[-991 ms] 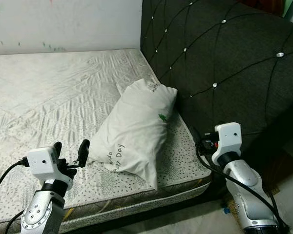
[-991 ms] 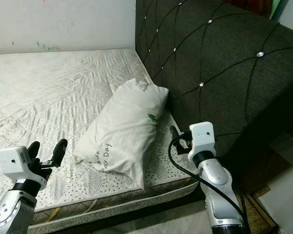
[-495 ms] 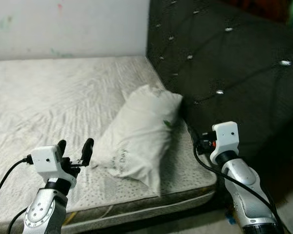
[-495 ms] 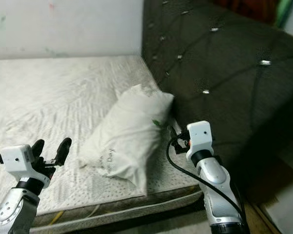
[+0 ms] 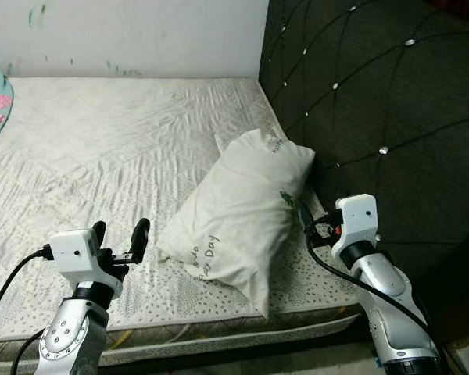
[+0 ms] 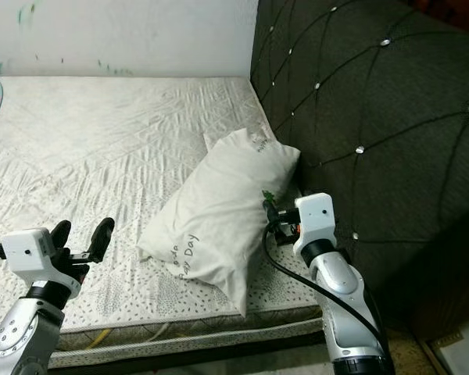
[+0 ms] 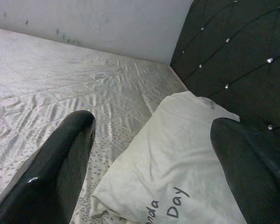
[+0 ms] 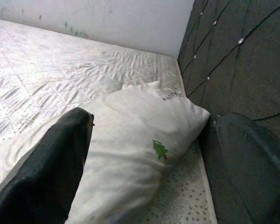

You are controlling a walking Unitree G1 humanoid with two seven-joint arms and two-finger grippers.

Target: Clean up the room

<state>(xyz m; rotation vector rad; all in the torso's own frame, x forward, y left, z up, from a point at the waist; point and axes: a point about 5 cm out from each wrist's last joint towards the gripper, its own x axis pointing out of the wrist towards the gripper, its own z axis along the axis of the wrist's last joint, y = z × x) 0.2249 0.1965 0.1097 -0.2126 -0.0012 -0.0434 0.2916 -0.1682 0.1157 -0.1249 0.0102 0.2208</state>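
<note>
A bare mattress (image 5: pixel 102 156) meets a dark tufted headboard (image 5: pixel 375 101) along its right edge. A white pillow (image 5: pixel 238 215) lies at the mattress's front right corner, one end against the headboard. The left gripper (image 5: pixel 120 237) hovers just left of the pillow, jaws wide apart, empty. The right gripper (image 6: pixel 272 215), jaws spread wide, holds nothing beside the pillow's right edge.

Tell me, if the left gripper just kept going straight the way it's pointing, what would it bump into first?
Most likely the back wall. The left gripper is open and aimed across the mattress toward the back wall, past the pillow, with nothing in between, though the gap is hard to judge.
</note>
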